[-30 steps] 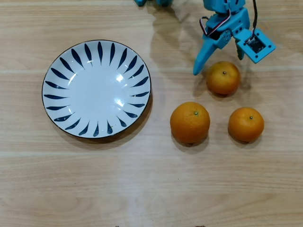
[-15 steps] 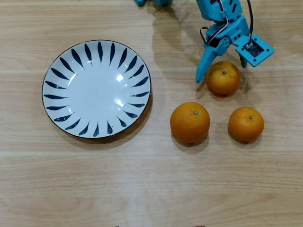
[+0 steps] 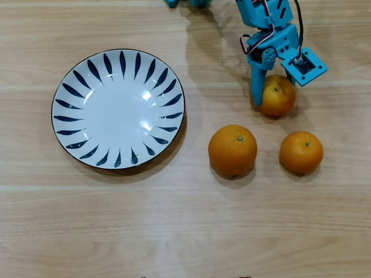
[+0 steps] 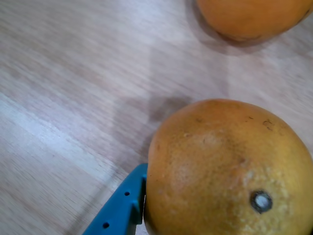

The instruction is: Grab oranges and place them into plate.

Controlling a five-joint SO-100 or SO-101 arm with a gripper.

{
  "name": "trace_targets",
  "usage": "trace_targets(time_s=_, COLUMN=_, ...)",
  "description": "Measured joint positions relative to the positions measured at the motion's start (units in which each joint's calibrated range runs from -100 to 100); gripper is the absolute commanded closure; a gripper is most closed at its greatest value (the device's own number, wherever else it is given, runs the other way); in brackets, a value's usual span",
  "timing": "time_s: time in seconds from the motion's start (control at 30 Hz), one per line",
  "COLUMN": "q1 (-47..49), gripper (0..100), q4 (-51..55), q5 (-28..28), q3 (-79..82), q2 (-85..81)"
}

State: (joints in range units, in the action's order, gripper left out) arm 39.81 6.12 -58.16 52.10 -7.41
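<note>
Overhead view: tool point(image 3: 272, 99) straddles top orange point(image 3: 277, 96), jaws part shut (one finger touching); plate point(image 3: 75, 152) lies well left.

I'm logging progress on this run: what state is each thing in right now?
plate: empty, flat on the table.
top orange: on the table, between the gripper's fingers, one finger against its side.
large orange: on the table, untouched.
right orange: on the table, untouched.
gripper: around the top orange; firm grip not confirmed.
</note>
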Motion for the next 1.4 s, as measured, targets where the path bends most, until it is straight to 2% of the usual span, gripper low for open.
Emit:
trace_targets(time_s=0.33, q1=-0.42, gripper=70, q4=0.34, q5=0.0, q3=1.24, q2=-6.18)
trace_targets(time_s=0.6, q1=-14.1, gripper=70, q4=8.53, q5=5.43, q3=13.72, q2=-32.42)
trace_targets(time_s=0.7, q1=-21.53, gripper=70, q4=19.38, q5=8.87, q3=14.52, q2=-41.13)
trace_targets(time_s=1.0, q1=-37.23, gripper=70, q4=33.94, q5=15.75, q3=14.17, q2=-44.52)
trace_targets(time_s=1.4, q1=-50.57, gripper=66, q4=34.8, q5=22.9, q3=6.91, q2=-42.49)
